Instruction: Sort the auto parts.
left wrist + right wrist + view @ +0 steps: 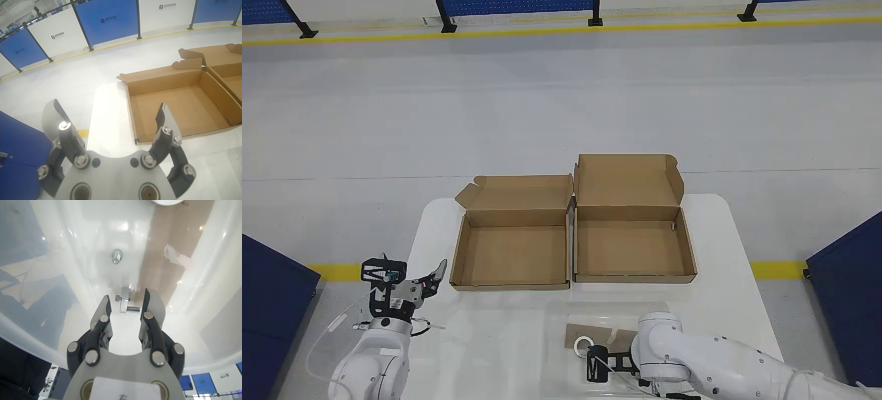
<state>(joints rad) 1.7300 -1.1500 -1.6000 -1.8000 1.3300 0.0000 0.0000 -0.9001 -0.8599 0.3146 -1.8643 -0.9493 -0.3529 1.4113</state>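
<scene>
My right gripper [127, 298] is open and low inside a translucent plastic bin [208, 262]. A small metal part, a flat block with a pin and a screw [124, 304], lies on the bin floor between the fingertips, untouched as far as I can tell. Farther in lie a short bolt [116, 255] and a white plastic scrap [176, 256]. In the top view the right gripper [592, 362] is at the table's near edge. My left gripper [109, 108] is open and holds nothing, hovering over the table's left side [410, 276], short of the left cardboard box [179, 106].
Two open cardboard boxes, the left one [510, 255] and the right one [632, 248], sit side by side at the back of the white table [492, 330], lids folded back. The clear bin [642, 305] stands in front of the right box. Blue panels flank the table.
</scene>
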